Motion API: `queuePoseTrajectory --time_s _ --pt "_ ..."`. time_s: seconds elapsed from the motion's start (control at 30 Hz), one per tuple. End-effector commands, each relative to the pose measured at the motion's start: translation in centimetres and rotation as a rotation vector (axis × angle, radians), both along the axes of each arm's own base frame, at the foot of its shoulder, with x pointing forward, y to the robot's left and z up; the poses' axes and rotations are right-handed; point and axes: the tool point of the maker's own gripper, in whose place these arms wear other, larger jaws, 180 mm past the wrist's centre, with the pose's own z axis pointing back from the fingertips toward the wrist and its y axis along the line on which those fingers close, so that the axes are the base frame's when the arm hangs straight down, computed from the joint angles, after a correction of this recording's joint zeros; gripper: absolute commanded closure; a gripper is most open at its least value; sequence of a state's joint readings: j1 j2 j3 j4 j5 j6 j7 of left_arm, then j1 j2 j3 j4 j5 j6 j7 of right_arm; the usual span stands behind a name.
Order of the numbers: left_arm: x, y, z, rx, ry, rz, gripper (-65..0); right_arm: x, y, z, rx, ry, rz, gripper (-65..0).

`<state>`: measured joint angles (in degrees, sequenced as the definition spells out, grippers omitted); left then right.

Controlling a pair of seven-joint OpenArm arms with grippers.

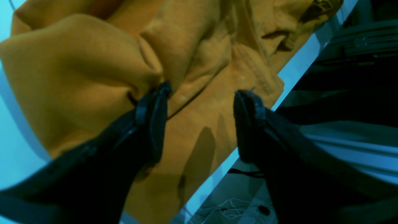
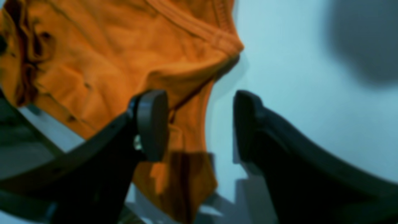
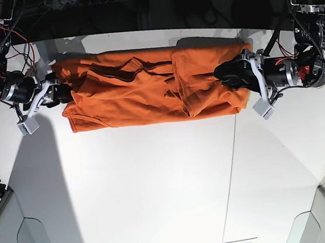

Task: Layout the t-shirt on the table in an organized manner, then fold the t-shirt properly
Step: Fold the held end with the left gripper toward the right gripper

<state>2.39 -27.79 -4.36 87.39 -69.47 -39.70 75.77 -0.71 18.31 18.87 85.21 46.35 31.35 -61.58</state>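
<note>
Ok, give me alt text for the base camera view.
Seen from above, an orange t-shirt lies rumpled lengthwise near the far edge of a white table. The right gripper sits at its left end, the left gripper over its right end.

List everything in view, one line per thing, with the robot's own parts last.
t-shirt: one, orange, rumpled in a long band across the far part of the table, between the two arms.
table: one, white, fills most of the base view, with a thin dark seam running from the shirt toward the near edge.
left claw: one, black, open, over the shirt end near the table edge, on the base view's right.
right claw: one, black, open, at the shirt's other end, on the base view's left.
</note>
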Motion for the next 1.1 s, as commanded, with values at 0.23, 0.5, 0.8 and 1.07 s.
queuePoseTrajectory --time_s 0.23,0.5,0.8,1.07 --pt "0.6 0.3 0.9 -0.01 -0.033 0.005 -36.1 0.2 2.1 -0.3 0.099 -0.005 -0.003 -34.1" --pt "0.1 0.6 0.3 0.002 -0.01 0.004 -36.1 0.3 5.1 -0.3 0.165 -0.012 0.008 -23.6" --pt "-0.6 -0.1 2.8 -0.14 0.014 -0.026 -36.1 0.5 4.6 -0.9 0.103 -0.009 0.013 0.0" --pt "2.7 3.5 6.5 -0.044 -0.099 -0.042 -36.1 2.6 -0.8 0.3 -0.06 -0.058 0.002 0.0"
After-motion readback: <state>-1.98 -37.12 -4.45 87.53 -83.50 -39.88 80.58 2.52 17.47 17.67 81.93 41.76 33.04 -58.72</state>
